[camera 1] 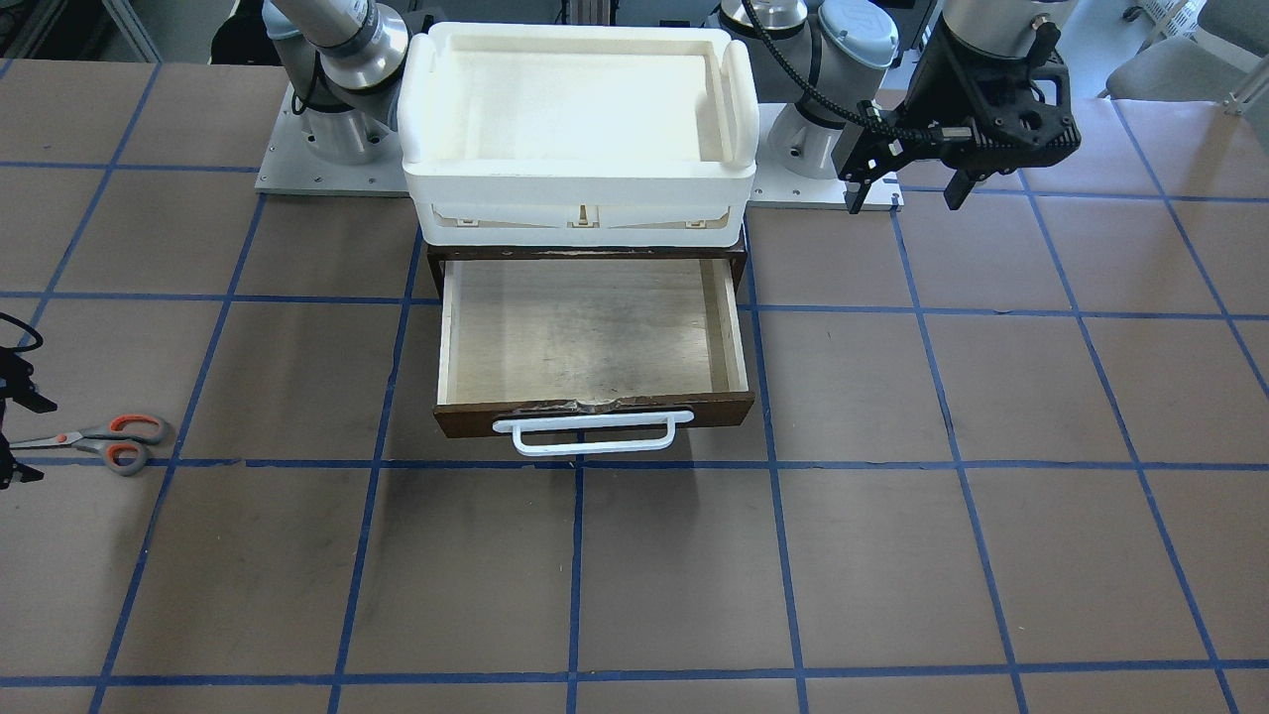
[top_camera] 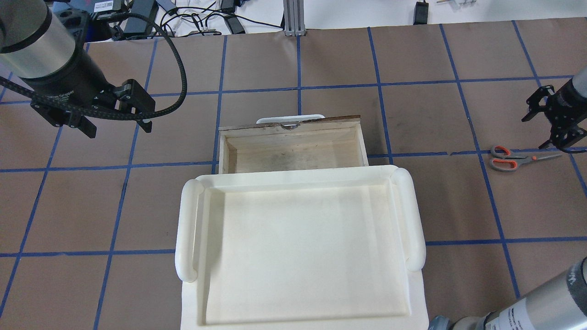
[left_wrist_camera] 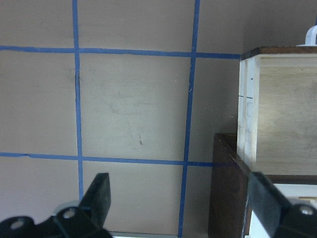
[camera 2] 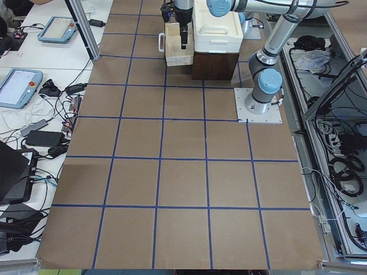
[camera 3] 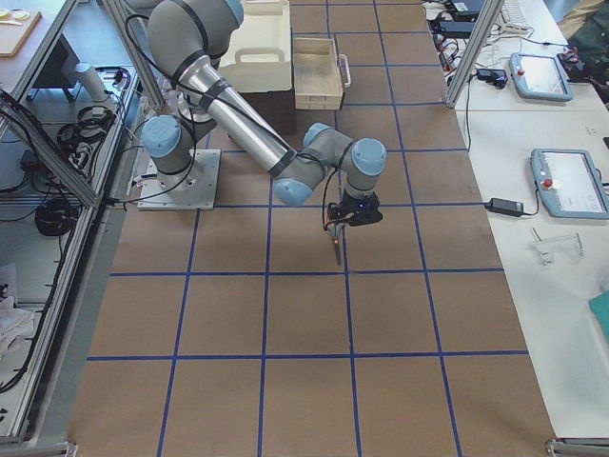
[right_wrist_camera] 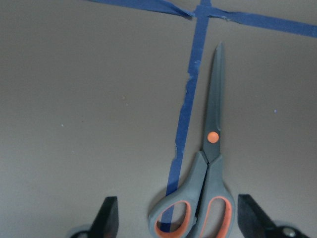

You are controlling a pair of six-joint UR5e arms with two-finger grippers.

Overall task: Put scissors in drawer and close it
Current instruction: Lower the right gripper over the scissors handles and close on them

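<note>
The scissors lie closed and flat on the table, far out on my right side, with grey handles and orange linings; they also show in the overhead view. My right gripper hangs open just above them. In the right wrist view its two fingers stand either side of the scissors' handles, not touching. The drawer is pulled open, its pale inside bare. My left gripper is open and empty, raised beside the drawer unit.
A white foam tray sits on top of the dark drawer cabinet and overhangs it. The drawer's white bar handle points away from my base. Brown table with blue tape grid all around.
</note>
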